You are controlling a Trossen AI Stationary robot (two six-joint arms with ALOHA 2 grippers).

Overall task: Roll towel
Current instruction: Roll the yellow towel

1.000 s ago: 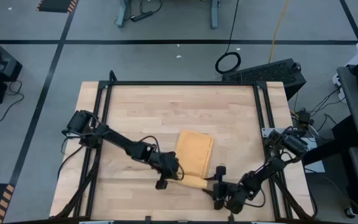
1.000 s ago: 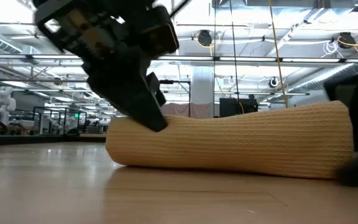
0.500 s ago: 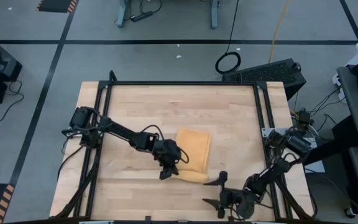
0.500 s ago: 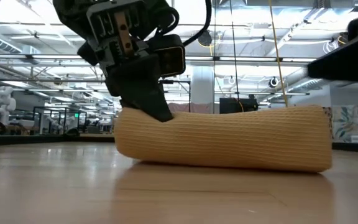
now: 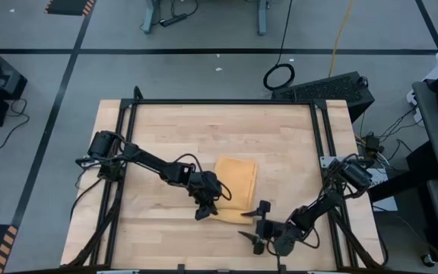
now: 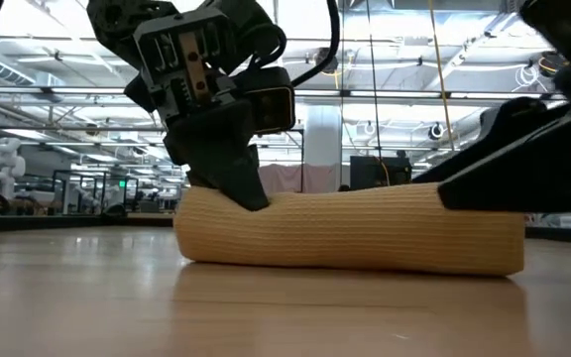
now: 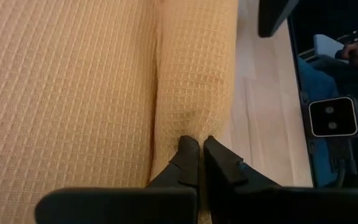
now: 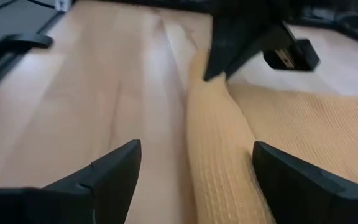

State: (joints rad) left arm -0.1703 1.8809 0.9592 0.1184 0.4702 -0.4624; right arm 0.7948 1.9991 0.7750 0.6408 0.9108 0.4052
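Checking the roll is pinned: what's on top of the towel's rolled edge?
The left gripper, shut, presses on one end of the towel roll. The right gripper is open beside the other end. The roll's inside is hidden.

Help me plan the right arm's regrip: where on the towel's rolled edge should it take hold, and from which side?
Judging by the pose, grip the free end of the towel roll, coming from the table's right side; the left end effector pins the other end, the right end effector open beside it.

Half-rolled towel (image 5: 236, 185) on wooden table (image 5: 173, 133)
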